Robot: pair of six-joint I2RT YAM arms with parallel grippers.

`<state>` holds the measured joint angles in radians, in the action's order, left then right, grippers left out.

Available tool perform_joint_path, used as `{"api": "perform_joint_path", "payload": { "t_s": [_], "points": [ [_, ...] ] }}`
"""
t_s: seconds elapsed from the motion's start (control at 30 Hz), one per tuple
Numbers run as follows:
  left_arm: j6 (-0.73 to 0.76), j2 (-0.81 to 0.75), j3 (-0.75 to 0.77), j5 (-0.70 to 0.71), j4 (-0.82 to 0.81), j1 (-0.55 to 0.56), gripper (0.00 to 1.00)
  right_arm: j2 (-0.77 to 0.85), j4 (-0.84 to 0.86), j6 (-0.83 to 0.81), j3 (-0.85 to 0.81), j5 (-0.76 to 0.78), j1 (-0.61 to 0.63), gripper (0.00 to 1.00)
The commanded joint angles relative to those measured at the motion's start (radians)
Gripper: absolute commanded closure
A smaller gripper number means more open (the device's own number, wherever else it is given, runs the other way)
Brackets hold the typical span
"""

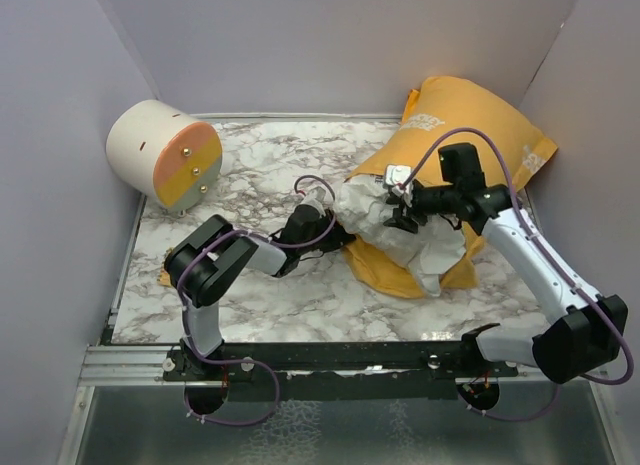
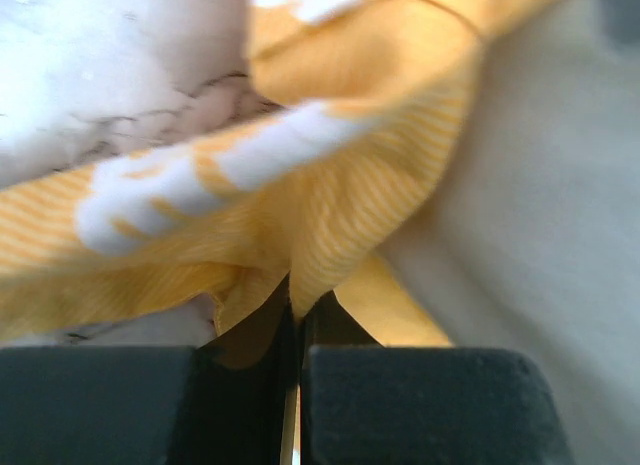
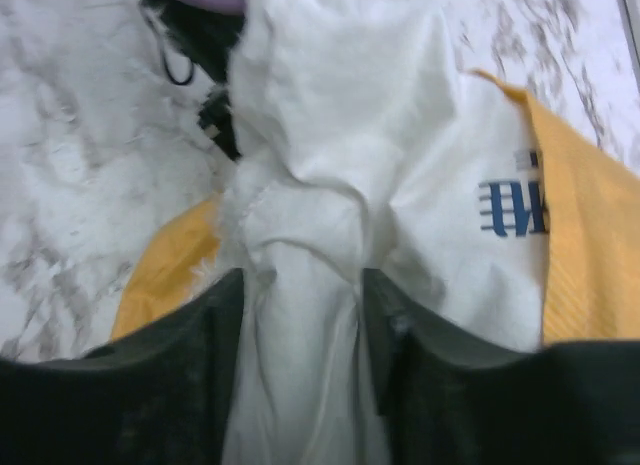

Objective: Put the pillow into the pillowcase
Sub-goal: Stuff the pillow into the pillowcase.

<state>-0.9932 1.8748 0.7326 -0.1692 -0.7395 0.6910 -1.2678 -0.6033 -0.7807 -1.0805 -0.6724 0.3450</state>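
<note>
Two grippers we see: left gripper (image 2: pixel 297 330) pinched shut on the pillowcase (image 2: pixel 330 205) edge; right gripper (image 3: pixel 300 315) half open around a bunch of the pillow (image 3: pixel 330 115); it pokes half out of the pillowcase, at right on the table (image 1: pixel 270 295).

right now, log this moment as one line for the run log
left gripper: shut on pillowcase | right gripper: jaws astride pillow fold, grip unclear | pillow: partly inside, white end sticking out
</note>
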Motion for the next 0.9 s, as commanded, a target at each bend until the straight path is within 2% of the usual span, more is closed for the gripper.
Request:
{"api": "perform_joint_path", "payload": {
  "t_s": [0.0,0.1,0.17,0.3,0.47,0.6,0.67,0.73,0.8,0.83,0.87],
  "points": [
    [0.15,-0.103,-0.031,-0.048,-0.076,0.053,1.0,0.013,-0.457,-0.298,-0.228,-0.29,-0.005,0.36],
    [0.164,-0.12,-0.07,-0.082,-0.171,0.077,1.0,-0.009,-0.562,-0.352,-0.339,-0.416,0.022,0.13],
    [0.161,-0.125,-0.089,-0.107,-0.232,0.088,1.0,-0.03,-0.512,-0.289,-0.376,-0.382,0.107,0.04],
    [0.146,-0.16,-0.124,-0.114,-0.312,0.098,1.0,-0.085,-0.237,-0.087,-0.338,-0.004,0.303,0.01],
    [0.15,-0.25,-0.18,-0.096,-0.339,0.098,1.0,-0.069,-0.04,-0.022,-0.161,0.262,0.309,0.01],
    [0.145,-0.303,-0.2,-0.107,-0.346,0.099,1.0,-0.031,0.073,-0.028,0.015,0.378,0.31,0.04],
    [0.148,-0.334,-0.206,-0.113,-0.338,0.101,1.0,-0.026,0.165,-0.02,0.104,0.46,0.31,0.1],
    [0.159,-0.378,-0.212,-0.11,-0.311,0.102,1.0,-0.043,0.271,-0.01,0.165,0.587,0.309,0.21],
    [0.179,-0.443,-0.222,-0.1,-0.252,0.102,1.0,-0.07,0.333,-0.013,0.193,0.667,0.283,0.55],
    [0.198,-0.489,-0.226,-0.089,-0.205,0.103,1.0,-0.075,0.357,-0.016,0.201,0.689,0.261,0.68],
    [0.218,-0.54,-0.23,-0.066,-0.15,0.103,1.0,-0.075,0.384,-0.028,0.211,0.714,0.238,0.77]
  ]
}}
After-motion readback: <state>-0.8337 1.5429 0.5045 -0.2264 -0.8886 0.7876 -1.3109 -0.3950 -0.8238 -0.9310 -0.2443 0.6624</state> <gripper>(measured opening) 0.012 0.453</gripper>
